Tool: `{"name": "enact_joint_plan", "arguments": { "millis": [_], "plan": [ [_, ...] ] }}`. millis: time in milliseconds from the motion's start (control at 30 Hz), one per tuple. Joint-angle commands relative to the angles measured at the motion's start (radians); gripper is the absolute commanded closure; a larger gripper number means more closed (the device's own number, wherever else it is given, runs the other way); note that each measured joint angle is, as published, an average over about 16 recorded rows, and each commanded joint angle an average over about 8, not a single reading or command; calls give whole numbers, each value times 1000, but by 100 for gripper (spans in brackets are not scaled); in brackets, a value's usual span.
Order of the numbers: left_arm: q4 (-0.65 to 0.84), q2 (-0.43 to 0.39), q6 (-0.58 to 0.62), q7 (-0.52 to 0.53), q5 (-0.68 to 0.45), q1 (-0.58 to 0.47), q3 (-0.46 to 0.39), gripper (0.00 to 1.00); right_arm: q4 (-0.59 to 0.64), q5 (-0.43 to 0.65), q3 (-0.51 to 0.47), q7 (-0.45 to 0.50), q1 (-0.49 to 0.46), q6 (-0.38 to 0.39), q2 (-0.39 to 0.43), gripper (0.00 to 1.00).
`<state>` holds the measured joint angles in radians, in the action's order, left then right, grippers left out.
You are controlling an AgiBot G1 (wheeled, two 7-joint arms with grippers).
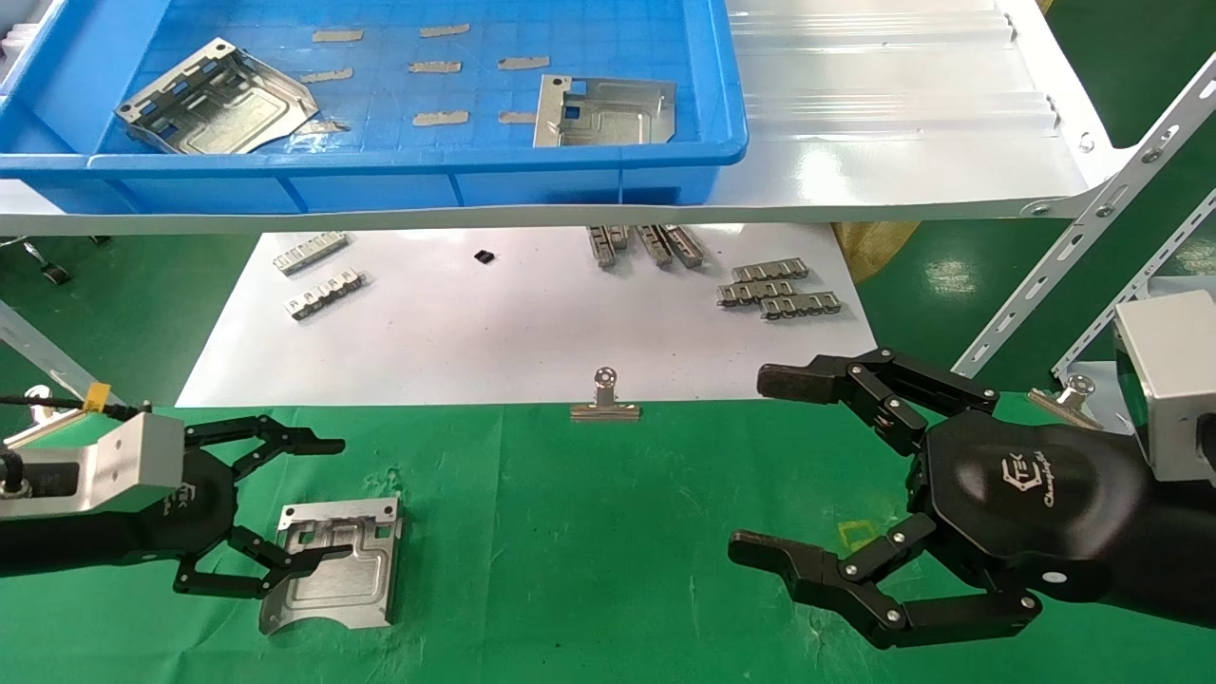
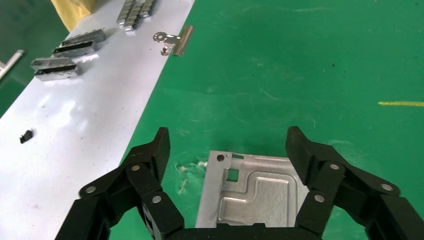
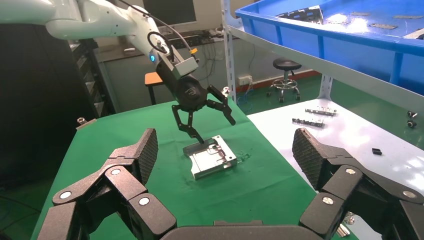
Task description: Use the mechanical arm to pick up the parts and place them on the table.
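One silver stamped part (image 1: pixel 351 579) lies flat on the green table (image 1: pixel 617 532) at the front left. My left gripper (image 1: pixel 328 503) is open and hovers over the part's left side, its fingers spread on both sides of it. From the left wrist view, the part (image 2: pixel 260 195) lies below and between the open fingers (image 2: pixel 155 150). In the right wrist view the left hand (image 3: pixel 205 117) has one fingertip at the part's (image 3: pixel 210 160) far edge. My right gripper (image 1: pixel 760 465) is open and empty above the cloth at the right. Two more parts (image 1: pixel 218 100) (image 1: pixel 608 112) lie in the blue bin (image 1: pixel 380 161).
The bin stands on a glossy white shelf (image 1: pixel 902 142) overhanging a white sheet (image 1: pixel 494 332). The sheet holds small toothed metal strips (image 1: pixel 779 290) (image 1: pixel 318 275). A binder clip (image 1: pixel 605 399) sits at the cloth's far edge, another (image 1: pixel 1069 394) at right. White slotted struts (image 1: pixel 1073 247) slant down at right.
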<state>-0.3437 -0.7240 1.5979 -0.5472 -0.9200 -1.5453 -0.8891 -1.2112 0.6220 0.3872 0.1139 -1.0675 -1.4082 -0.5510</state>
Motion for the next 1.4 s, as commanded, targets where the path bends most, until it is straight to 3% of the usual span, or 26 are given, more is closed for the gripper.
{"name": "enact_joint_plan", "arguments": {
  "millis": [33, 1400],
  "plan": [
    [-3, 0, -1, 0, -2, 0, 2, 0, 0, 0, 0, 0, 0, 0, 0, 0],
    [-655, 78, -71, 511, 131, 327, 424, 0, 0, 0, 0, 0, 0, 0, 0, 0]
  ]
}}
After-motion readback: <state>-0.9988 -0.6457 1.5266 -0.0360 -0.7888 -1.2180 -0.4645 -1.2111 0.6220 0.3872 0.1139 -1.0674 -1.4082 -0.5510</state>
